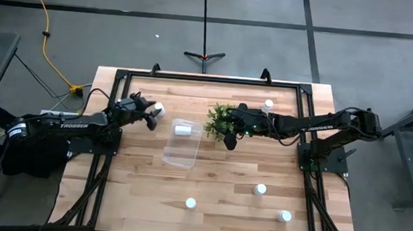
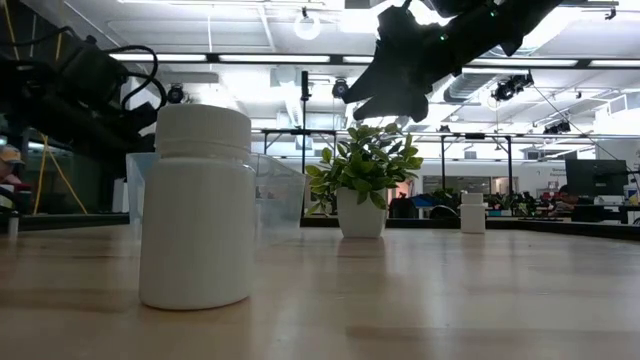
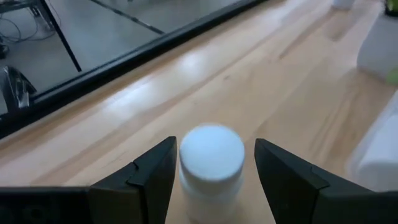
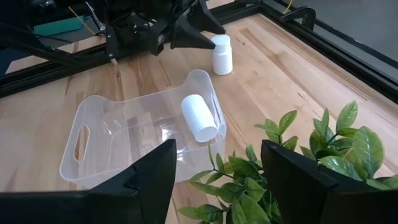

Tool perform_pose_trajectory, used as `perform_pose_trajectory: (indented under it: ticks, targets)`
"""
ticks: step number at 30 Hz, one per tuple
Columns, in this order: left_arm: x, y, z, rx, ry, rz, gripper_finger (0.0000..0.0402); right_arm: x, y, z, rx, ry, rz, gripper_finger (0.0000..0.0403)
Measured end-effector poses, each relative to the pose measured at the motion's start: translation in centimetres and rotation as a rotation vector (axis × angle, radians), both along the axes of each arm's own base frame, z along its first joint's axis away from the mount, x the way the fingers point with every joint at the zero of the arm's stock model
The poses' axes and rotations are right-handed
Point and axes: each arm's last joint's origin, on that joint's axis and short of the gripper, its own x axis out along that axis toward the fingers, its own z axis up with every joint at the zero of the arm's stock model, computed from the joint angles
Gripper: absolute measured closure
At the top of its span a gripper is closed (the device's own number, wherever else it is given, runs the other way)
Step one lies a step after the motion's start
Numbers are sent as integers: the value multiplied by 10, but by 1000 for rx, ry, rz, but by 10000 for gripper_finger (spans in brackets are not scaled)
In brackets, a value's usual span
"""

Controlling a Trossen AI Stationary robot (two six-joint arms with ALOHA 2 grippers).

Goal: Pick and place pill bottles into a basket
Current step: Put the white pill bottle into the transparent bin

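One white pill bottle [image 3: 211, 163] stands upright on the table at the far left; it also shows in the high view [image 1: 159, 110]. My left gripper [image 3: 214, 146] is open, with one finger on each side of this bottle. The clear bin [image 1: 182, 144] lies beside it with one bottle [image 4: 199, 117] on its side inside. My right gripper [image 4: 219, 149] is open and empty, above the green plant [image 1: 223, 121]. More bottles stand at the far right [image 1: 268, 104], the near middle [image 1: 191, 202] and the near right [image 1: 260, 189], [image 1: 285, 216].
The potted plant [image 2: 365, 190] stands between the bin and my right arm. In the low view a bottle [image 2: 197, 205] stands close to the camera and partly hides the bin [image 2: 275, 190]. A black frame rail [image 1: 209, 79] runs along the table's far edge.
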Motion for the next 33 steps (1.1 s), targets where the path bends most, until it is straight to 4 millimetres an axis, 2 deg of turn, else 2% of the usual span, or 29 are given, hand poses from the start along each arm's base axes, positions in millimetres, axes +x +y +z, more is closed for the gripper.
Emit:
perform_pose_trajectory:
  ticks: [20,33]
  targets:
    - [-2,-1,-3,-6,43,0,153,0,0,0,-1,0,-1,178]
    - [-1,0,-2,-9,13,-5,153,0,0,0,-1,0,-1,178]
